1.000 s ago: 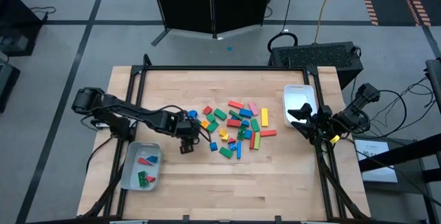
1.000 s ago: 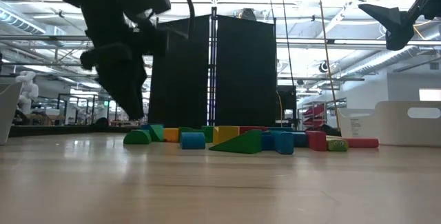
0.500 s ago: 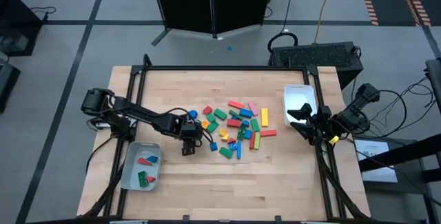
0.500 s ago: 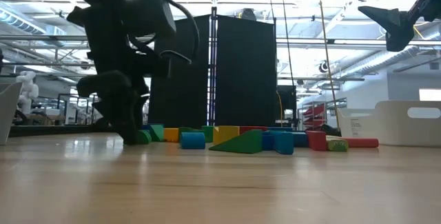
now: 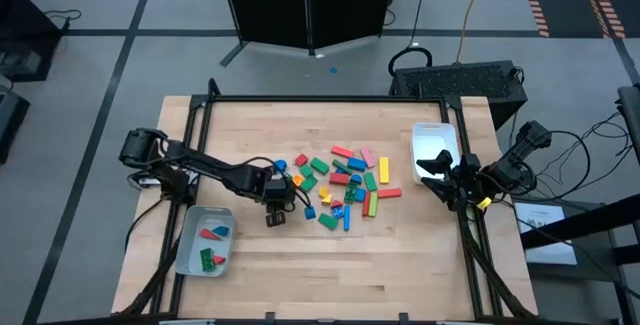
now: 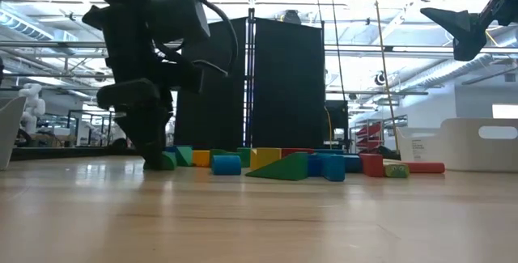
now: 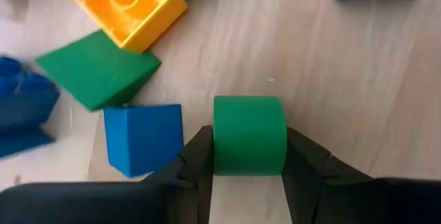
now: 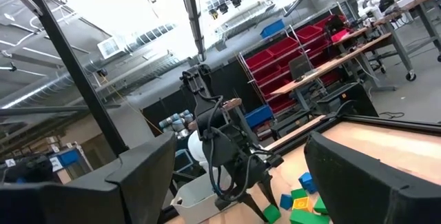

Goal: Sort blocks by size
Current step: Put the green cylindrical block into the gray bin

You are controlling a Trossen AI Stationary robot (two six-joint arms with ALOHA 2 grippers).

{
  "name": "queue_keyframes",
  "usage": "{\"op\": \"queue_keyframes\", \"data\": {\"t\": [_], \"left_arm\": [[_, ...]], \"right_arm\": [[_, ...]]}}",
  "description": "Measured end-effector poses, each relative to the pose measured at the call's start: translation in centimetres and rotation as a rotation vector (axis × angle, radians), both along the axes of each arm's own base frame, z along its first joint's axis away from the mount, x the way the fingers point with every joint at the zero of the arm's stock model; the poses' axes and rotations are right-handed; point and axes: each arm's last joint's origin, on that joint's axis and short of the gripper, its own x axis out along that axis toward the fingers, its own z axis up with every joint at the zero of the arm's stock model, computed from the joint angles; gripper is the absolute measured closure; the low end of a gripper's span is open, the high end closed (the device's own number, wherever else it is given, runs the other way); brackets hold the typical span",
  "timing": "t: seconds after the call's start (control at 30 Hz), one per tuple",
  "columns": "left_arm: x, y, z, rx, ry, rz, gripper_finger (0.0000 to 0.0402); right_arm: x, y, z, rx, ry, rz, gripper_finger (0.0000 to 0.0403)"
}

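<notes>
The blocks (image 5: pixel 340 187) lie in a loose pile at the table's middle, in red, green, blue, yellow, orange and pink. My left gripper (image 5: pixel 274 211) is down at the pile's left edge, shut on a small green block with a rounded top (image 7: pixel 249 136). This block also shows in the low view (image 6: pixel 167 161). A blue cube (image 7: pixel 143 138), a green wedge (image 7: pixel 96 69) and an orange studded brick (image 7: pixel 127 7) lie close beside it. My right gripper (image 5: pixel 436 173) hangs open and empty, high over the table's right edge (image 6: pixel 463 22). My left gripper pinches the green block's two opposite flat sides (image 7: pixel 218 148) between its two fingers (image 7: pixel 198 160). The fingers come from above, pointing down. The block sits on the table top at the pile's left edge.
A grey tray (image 5: pixel 190 255) at the near left holds two red blocks, a blue and a green one. A white tray (image 5: pixel 436 135) stands at the right edge, under my right arm. Bare wood lies along the table's near side.
My left gripper has gone down from above the table to the table top at the pile's left edge, shifting slightly toward the near edge, and now stands around the green block. The blocks have not moved.
</notes>
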Motion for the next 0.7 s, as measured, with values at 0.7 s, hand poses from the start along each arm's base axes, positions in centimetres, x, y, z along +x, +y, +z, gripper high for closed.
{"op": "queue_keyframes", "data": {"t": [0.7], "left_arm": [[-12.2, -9.9, 11.0, -0.218, 0.092, 0.331, 0.0284]], "right_arm": [[0.0, 0.0, 0.0, 0.005, -0.003, -0.004, 0.009]]}}
